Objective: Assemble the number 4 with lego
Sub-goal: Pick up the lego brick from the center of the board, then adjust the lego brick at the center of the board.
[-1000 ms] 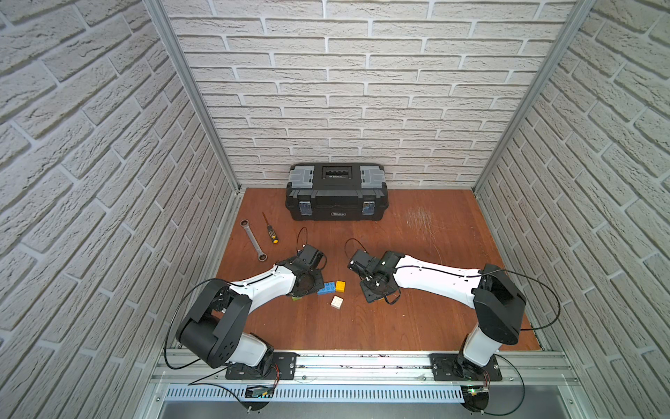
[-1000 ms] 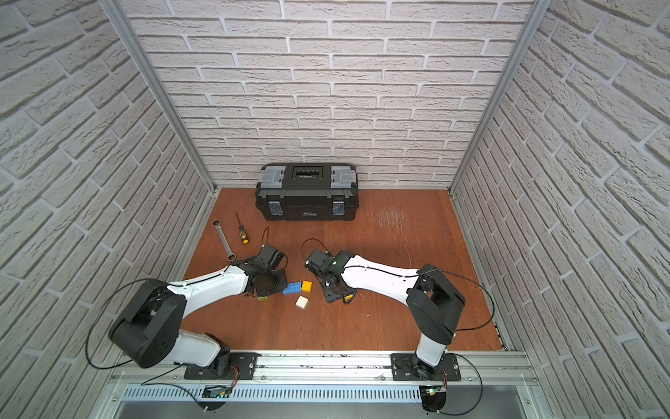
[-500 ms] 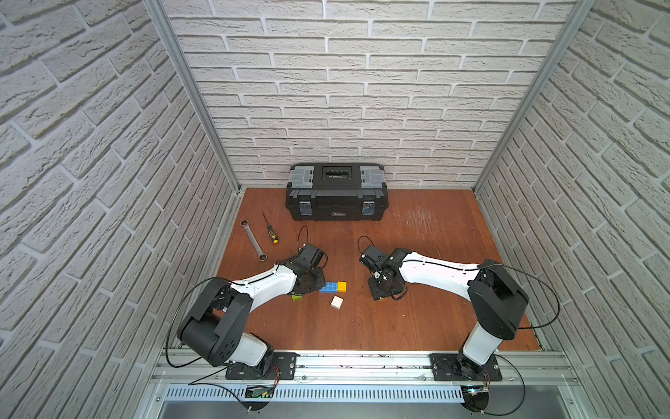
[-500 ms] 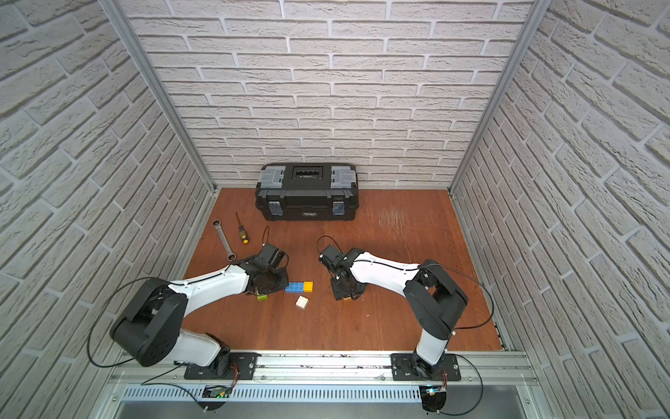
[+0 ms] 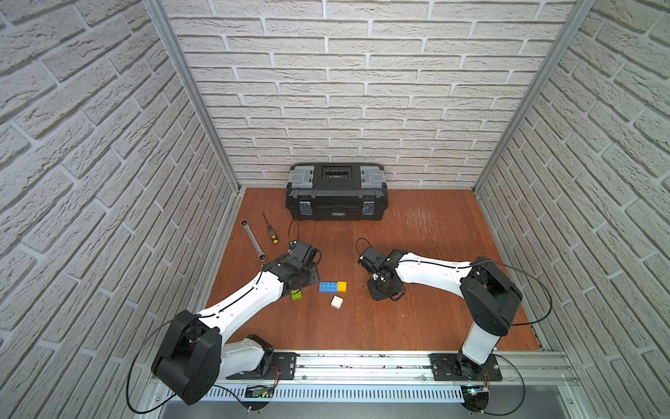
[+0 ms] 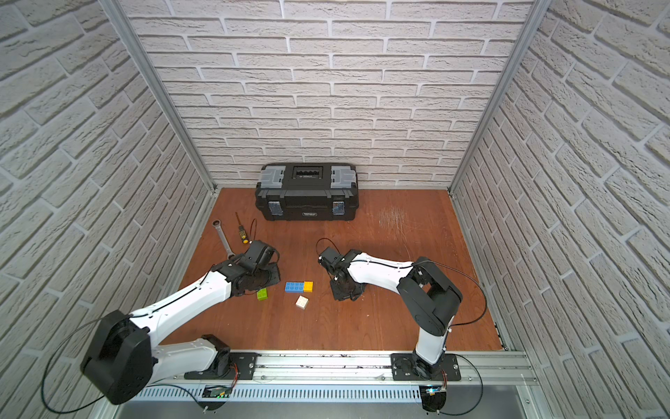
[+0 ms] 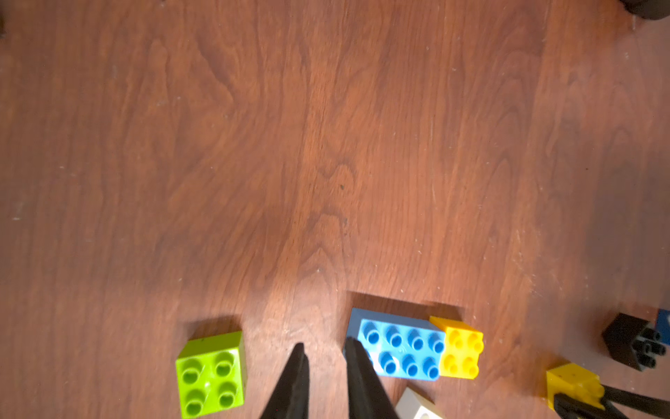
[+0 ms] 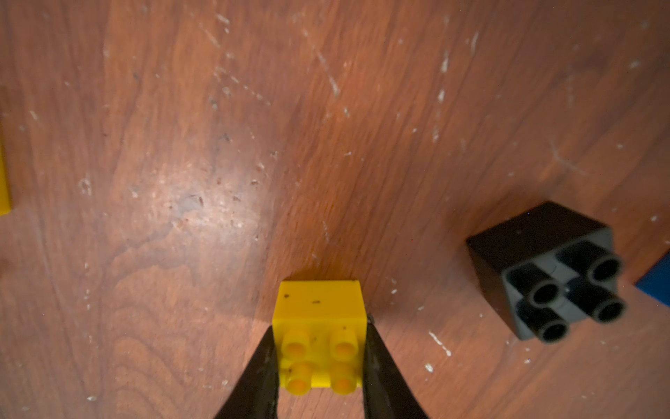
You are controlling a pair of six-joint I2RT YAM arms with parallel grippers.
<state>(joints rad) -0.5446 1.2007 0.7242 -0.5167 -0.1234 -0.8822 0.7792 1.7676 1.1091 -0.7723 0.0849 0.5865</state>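
**A:** Which step is this?

**B:** Early building, I'd judge. From the left, the lime green brick [image 7: 212,373] sits studs up on the worktop [image 5: 417,326]. Just beside it the left tool [image 7: 323,344] points down, jaws slightly apart with nothing between them. One tip is close against the end of the long blue brick [image 7: 398,350]; I cannot tell if it touches. A yellow brick [image 7: 461,350] touches the blue one's other end. So far the number 4 [image 5: 332,287] is only that pair.

**A:** And the right side?

**B:** The right tool [image 8: 321,328] is clamped on a second yellow brick [image 8: 319,304], one finger on each flank. The next move would be to carry it over to the pair and set it square against them, edges flush.

**A:** What can't you make out?

**B:** The white brick [image 7: 417,408], near the pair, is cut off in the left wrist view. I cannot tell if the held brick is clear of the worktop, and in both top views the right arm covers it. The black brick [image 8: 551,272] sits studs up. Of a small blue brick [image 8: 657,286] past it, only a corner shows.
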